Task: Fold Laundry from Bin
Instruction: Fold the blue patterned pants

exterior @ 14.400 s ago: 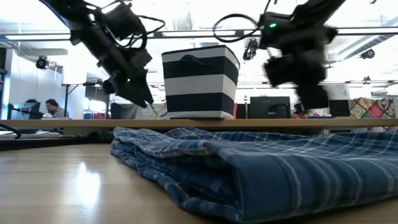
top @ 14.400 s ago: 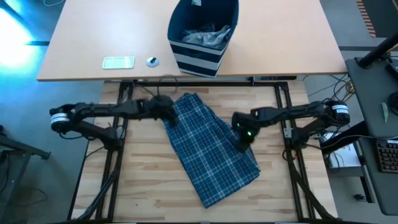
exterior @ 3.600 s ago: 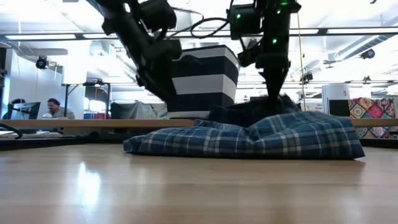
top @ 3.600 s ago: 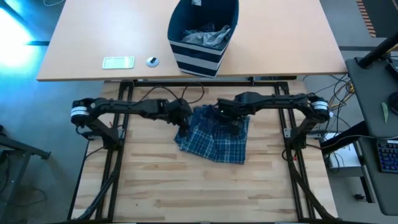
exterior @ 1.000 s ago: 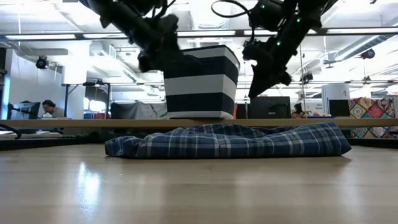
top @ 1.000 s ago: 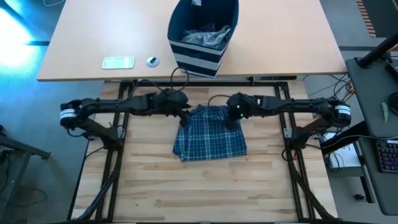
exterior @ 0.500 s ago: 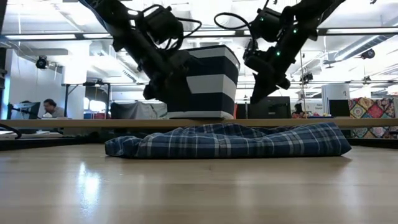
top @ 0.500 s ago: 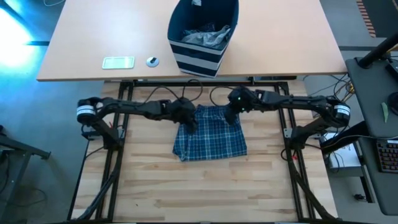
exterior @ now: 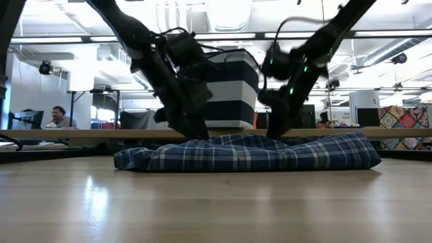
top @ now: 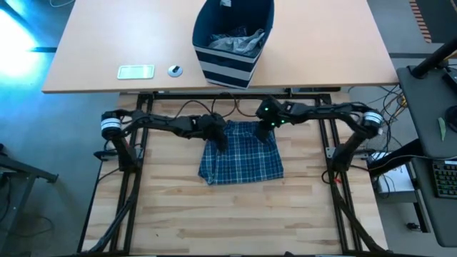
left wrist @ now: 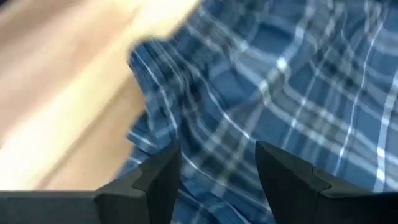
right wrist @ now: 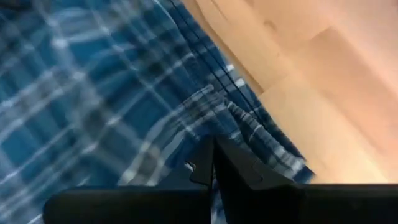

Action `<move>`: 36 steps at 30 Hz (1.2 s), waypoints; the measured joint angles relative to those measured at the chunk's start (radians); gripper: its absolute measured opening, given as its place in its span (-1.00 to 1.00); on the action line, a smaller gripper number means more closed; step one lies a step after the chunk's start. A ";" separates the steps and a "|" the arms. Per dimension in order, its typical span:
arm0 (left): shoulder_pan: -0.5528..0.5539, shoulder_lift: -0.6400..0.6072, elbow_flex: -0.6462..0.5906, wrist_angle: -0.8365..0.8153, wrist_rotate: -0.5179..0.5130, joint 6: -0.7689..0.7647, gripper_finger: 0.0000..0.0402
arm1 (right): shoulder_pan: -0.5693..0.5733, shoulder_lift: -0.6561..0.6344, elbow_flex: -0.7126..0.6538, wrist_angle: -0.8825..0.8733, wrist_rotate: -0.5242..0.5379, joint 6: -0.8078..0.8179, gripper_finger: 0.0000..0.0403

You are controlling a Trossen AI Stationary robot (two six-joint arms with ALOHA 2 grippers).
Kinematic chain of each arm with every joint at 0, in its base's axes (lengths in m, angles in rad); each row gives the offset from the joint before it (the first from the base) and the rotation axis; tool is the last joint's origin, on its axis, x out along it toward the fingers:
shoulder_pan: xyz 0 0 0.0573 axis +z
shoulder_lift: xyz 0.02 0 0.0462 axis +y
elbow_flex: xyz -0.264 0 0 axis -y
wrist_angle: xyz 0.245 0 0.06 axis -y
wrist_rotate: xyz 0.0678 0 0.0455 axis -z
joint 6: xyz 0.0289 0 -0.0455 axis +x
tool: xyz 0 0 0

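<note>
We record a blue-and-white plaid garment (top: 240, 153) lying folded into a rough rectangle on the near wooden table (top: 178, 214), about midway between the two arms. In the low view it reads as a flat, low bundle (exterior: 250, 153) with a rounded fold at its left end.

Left gripper (top: 218, 138): down at the garment's far-left corner. The left wrist view shows its fingers (left wrist: 155, 180) parted to a moderate gap, with plaid cloth (left wrist: 280, 93) lying between and beyond them. We cannot tell whether cloth is actually pinched.

Right gripper (top: 263, 131): down at the garment's far edge, toward the right corner. In the right wrist view its two fingers (right wrist: 214, 165) are pressed together with no gap. Plaid cloth (right wrist: 93, 106) lies directly in front of the tips; nothing is visibly held.

The bin (top: 233, 41), navy with pale stripes round its lower half, stands on the far tan table (top: 321, 50), well apart from the folded garment. Grey cloth (top: 238, 41) lies inside it. In the low view the bin (exterior: 233, 94) shows behind the arms.

On the far table, left of the bin: a pale flat rectangular object (top: 136, 71) and a small round object (top: 175, 70) just beside it.

A person (exterior: 57, 118) sits in the room at far left.
</note>
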 joint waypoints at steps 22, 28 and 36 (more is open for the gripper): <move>0.012 -0.065 0.104 -0.065 0.034 0.088 -0.05 | -0.052 -0.246 -0.017 -0.134 0.064 0.043 -0.95; 0.057 -0.001 0.104 0.047 0.047 0.082 -0.05 | -0.032 -0.184 -0.078 -0.002 0.077 0.109 -0.96; 0.074 0.118 0.103 0.085 0.002 0.041 -0.05 | -0.111 0.022 -0.026 0.054 0.062 0.157 -0.96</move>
